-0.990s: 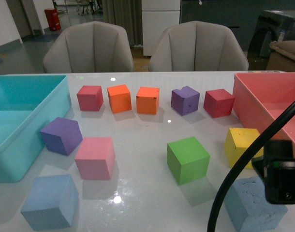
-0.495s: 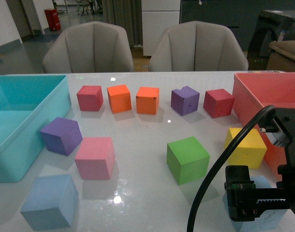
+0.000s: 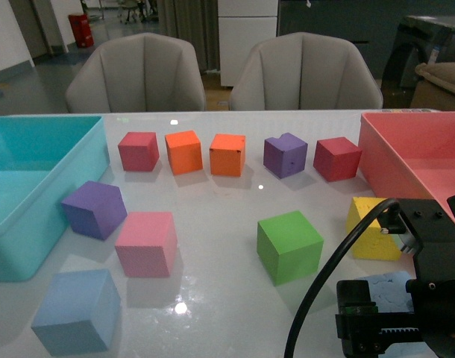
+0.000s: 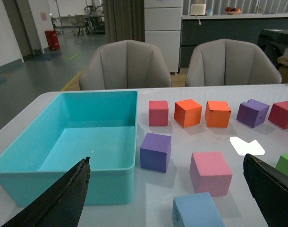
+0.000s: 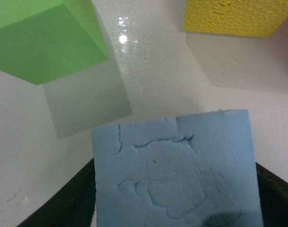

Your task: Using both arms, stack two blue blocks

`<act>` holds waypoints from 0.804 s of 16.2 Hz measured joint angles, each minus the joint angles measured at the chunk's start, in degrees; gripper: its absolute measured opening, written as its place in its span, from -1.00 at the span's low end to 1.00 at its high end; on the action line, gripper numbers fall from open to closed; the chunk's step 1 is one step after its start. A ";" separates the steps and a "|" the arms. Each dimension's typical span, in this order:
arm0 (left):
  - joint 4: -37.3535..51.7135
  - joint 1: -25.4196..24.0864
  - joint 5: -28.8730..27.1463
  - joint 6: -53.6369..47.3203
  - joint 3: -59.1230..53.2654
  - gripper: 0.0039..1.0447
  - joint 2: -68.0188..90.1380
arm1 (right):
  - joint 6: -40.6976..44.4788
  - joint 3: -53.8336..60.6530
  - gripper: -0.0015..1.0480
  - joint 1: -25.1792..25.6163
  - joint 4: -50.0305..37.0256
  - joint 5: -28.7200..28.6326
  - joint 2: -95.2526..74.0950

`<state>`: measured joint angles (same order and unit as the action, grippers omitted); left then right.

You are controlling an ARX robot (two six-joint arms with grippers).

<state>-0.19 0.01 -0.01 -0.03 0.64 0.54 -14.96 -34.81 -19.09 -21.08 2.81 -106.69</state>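
Note:
One pale blue block (image 3: 77, 309) sits at the table's front left; it also shows in the left wrist view (image 4: 197, 210), low between the fingers. My left gripper (image 4: 167, 198) is open and empty, back from that block, and is out of the front view. The other blue block (image 3: 388, 292) lies at the front right, mostly hidden by my right gripper (image 3: 395, 328). In the right wrist view this block (image 5: 174, 172), its face rough and creased, fills the gap between the open black fingers (image 5: 71, 198), one on each side.
A teal bin (image 3: 33, 224) stands at the left and a pink-red bin (image 3: 406, 153) at the right. Red, orange, purple and dark red cubes form a back row. A purple cube (image 3: 95, 209), pink cube (image 3: 147, 244), green cube (image 3: 289, 246) and yellow cube (image 3: 373, 227) lie mid-table.
My right gripper has come down and shifted left over the right blue block, which now sits between its open fingers. The cubes have not moved.

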 joint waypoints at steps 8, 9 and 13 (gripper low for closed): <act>0.00 0.00 0.00 0.02 0.00 0.88 0.00 | 3.34 0.09 -0.04 -0.46 7.37 2.64 15.61; 0.00 0.00 0.02 0.02 0.00 0.88 0.00 | 4.46 -3.39 -0.04 -0.85 8.11 3.19 15.02; 0.00 0.00 0.00 0.02 0.00 0.88 0.00 | 7.04 -20.96 -0.06 -2.32 10.01 0.87 2.69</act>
<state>-0.19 0.01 -0.01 -0.01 0.64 0.54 -7.92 -55.77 -21.41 -11.07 3.68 -104.01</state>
